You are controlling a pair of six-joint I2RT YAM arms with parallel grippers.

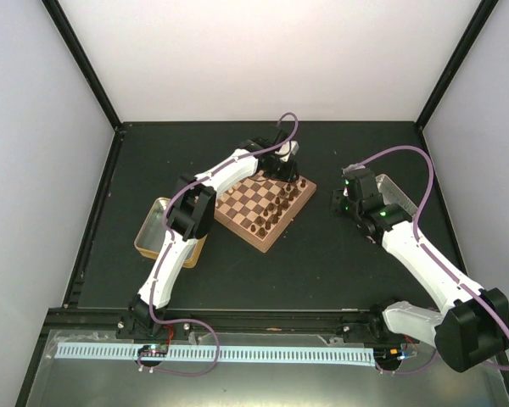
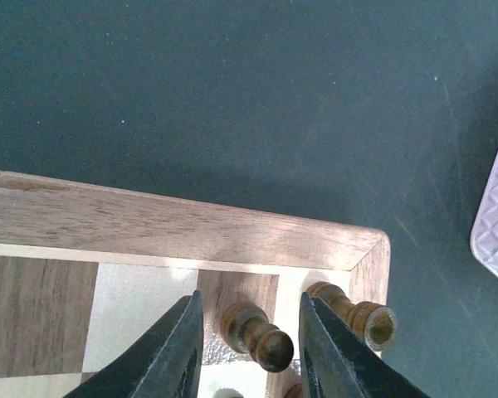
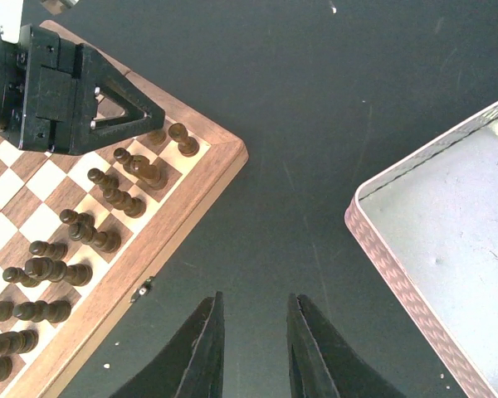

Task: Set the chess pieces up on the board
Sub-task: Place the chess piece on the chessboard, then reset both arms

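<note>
Chessmen point(image 3: 83, 236) crowded the right side of the board point(image 2: 149, 228), and one piece point(image 2: 261, 336), probably light and easily toppled, stood at its far corner between the left fingers point(image 2: 178, 348), parted and not gripping, best pinched at the stem, while the right fingers point(image 3: 203, 340) hung narrowly open, empty.

Your left claw point(image 1: 286, 163) sits over the board's point(image 1: 237, 208) far corner. Dark chess pieces point(image 1: 285, 197) line its right side. Your right claw point(image 1: 339, 202) hangs off-board over the dark counter point(image 1: 322, 263), beside a metal tray point(image 1: 392, 186).
</note>
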